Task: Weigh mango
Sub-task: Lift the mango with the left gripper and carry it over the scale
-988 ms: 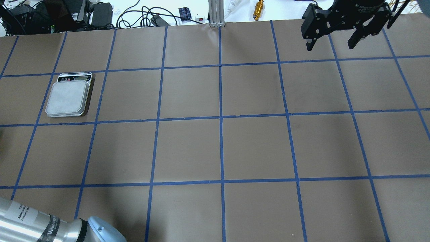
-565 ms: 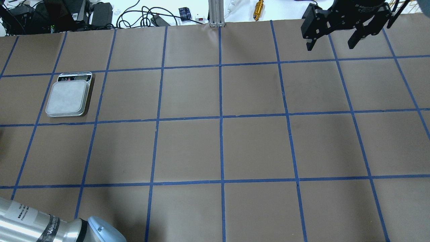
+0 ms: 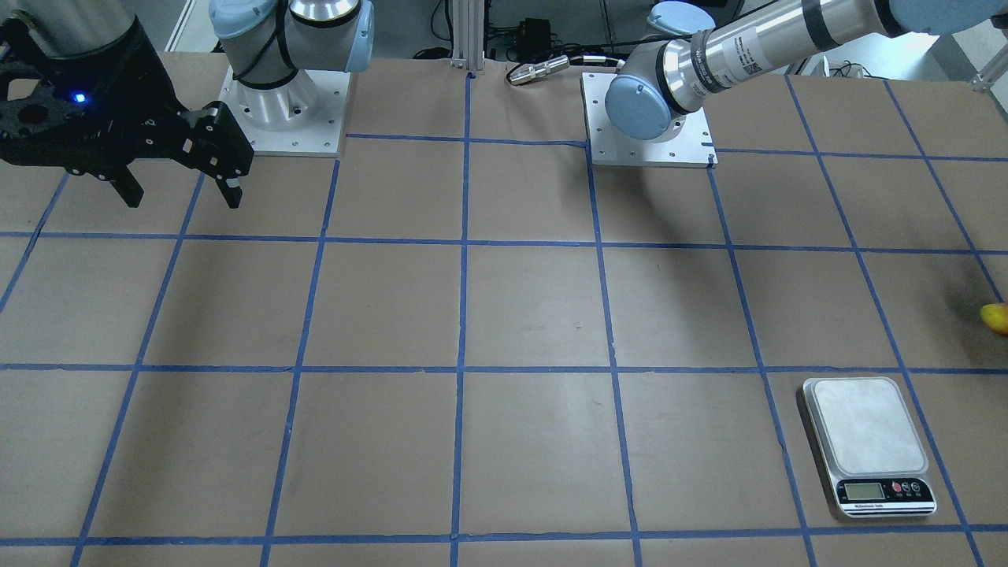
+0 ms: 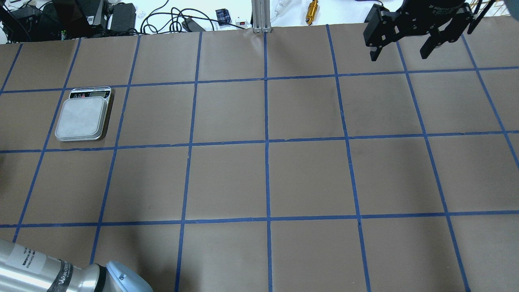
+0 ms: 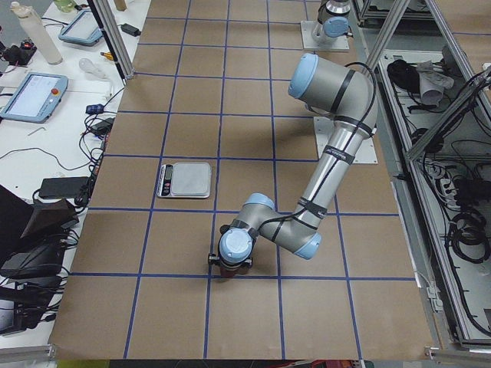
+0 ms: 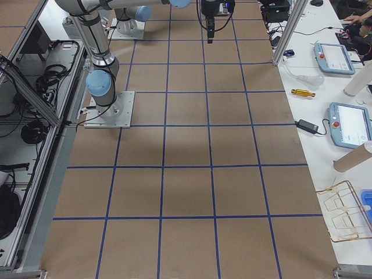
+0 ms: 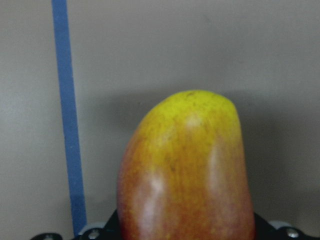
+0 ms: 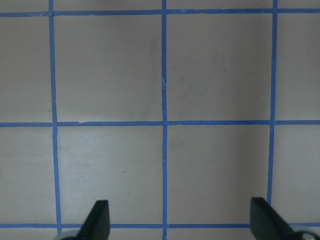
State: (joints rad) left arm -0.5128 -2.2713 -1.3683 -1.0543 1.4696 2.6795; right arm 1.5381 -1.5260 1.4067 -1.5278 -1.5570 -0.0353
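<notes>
The mango (image 7: 185, 175), yellow at its tip and orange-red lower down, fills the left wrist view right in front of my left gripper. Dark gripper parts hug its lower sides, but I cannot tell whether the jaws press it. Its yellow tip shows at the right edge of the front view (image 3: 996, 317), low over the paper. In the exterior left view my left gripper (image 5: 227, 268) points down at the table, nearer that camera than the scale (image 5: 188, 179). The scale (image 4: 81, 117) has a bare silver platform. My right gripper (image 4: 399, 54) hangs open and empty over the far right corner.
The table is brown paper with a blue tape grid. Cables, boxes, a metal post (image 4: 259, 16) and a gold cylinder (image 4: 312, 11) lie beyond the far edge. The two arm bases (image 3: 283, 110) (image 3: 650, 118) stand on white plates.
My left arm's link at the bottom left of the overhead view has moved slightly. The right gripper and the scale have not moved.
</notes>
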